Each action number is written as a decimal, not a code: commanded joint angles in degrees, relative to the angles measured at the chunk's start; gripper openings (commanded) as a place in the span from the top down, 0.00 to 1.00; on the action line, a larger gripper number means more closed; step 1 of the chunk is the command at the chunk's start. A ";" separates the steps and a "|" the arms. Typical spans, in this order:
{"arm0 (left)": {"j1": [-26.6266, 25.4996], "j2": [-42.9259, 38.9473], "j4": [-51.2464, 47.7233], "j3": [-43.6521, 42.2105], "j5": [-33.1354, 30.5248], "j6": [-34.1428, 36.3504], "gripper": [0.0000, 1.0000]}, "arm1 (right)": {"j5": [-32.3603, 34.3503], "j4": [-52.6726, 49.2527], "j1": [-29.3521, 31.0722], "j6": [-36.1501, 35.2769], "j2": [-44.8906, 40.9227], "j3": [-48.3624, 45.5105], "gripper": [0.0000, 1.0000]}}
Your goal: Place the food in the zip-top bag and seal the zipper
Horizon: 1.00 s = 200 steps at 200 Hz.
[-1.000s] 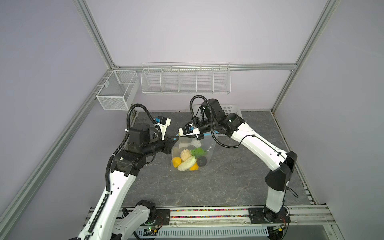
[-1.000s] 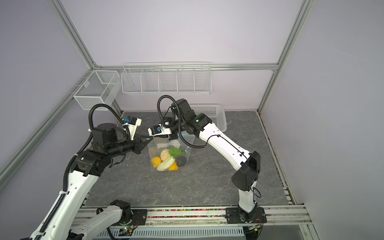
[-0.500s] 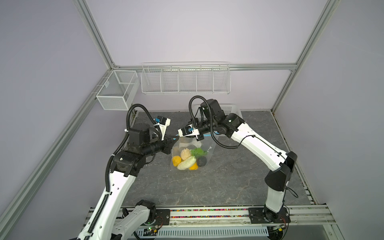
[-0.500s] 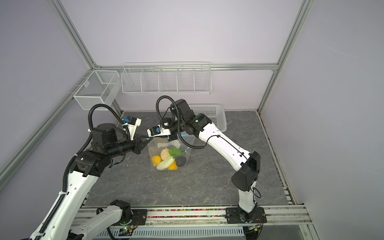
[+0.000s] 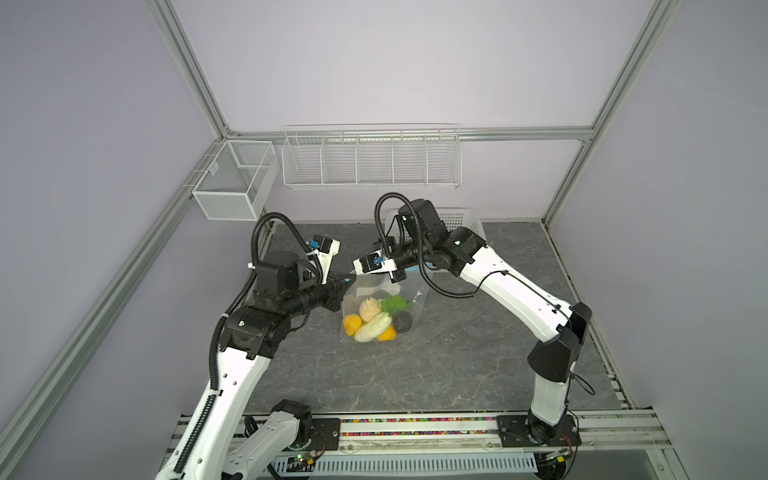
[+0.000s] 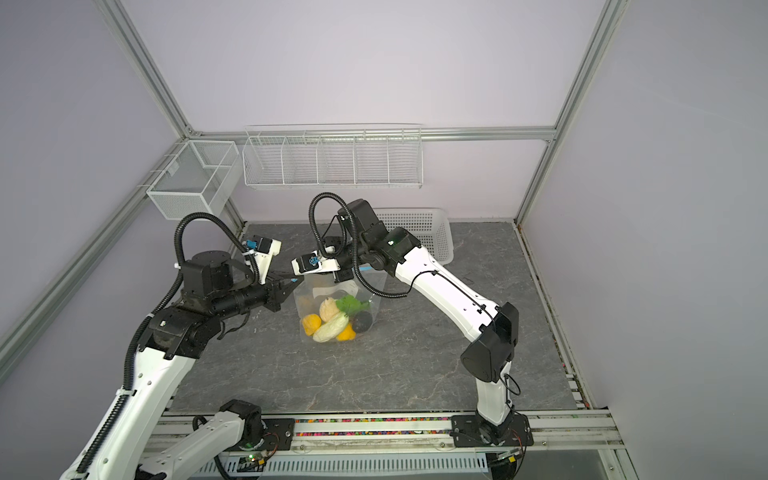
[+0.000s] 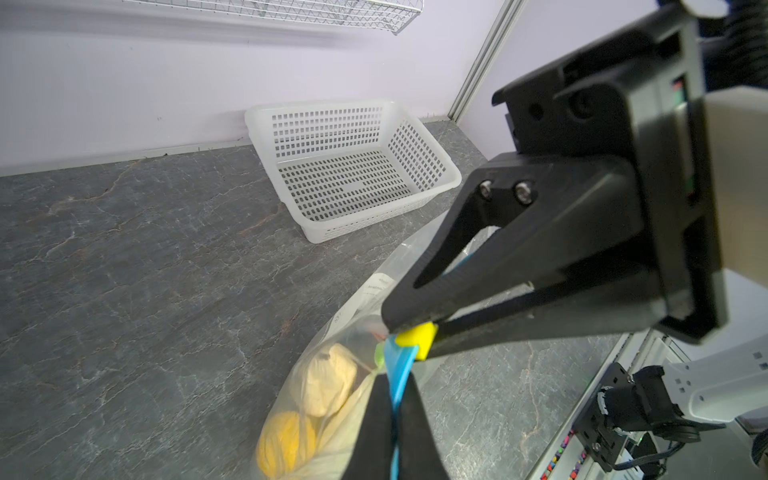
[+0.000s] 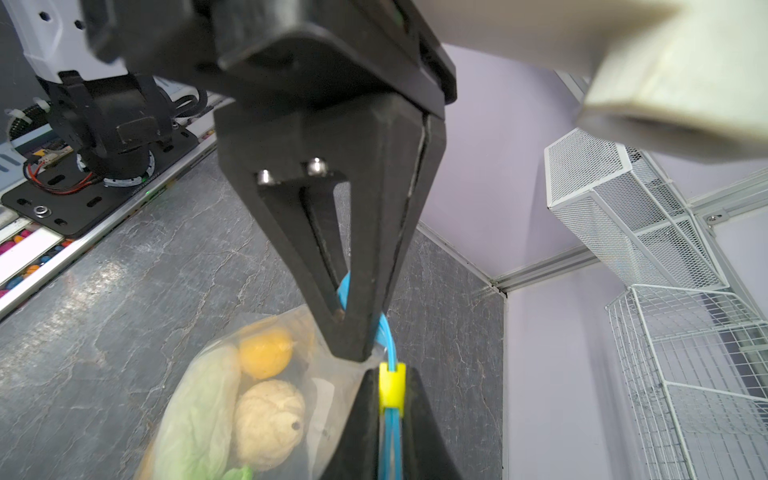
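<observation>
Sealing: left gripper [image 7: 397, 382] clamps zipper [image 7: 399, 359] end, anchoring bag [image 5: 417, 295]; right gripper [image 8: 390, 376] pinches yellow slider [image 8: 390, 390], likely to drag it along; food [image 5: 370, 309] inside.

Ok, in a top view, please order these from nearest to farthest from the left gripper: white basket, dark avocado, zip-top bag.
1. zip-top bag: its top edge is pinched in the left gripper.
2. dark avocado: inside the bag, low on its right side.
3. white basket: far back, to the right.
</observation>
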 commanded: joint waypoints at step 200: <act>-0.02 -5.98 4.13 -6.78 -29.61 -9.24 1.00 | 1.13 -4.56 -3.27 -0.25 -0.62 0.55 0.93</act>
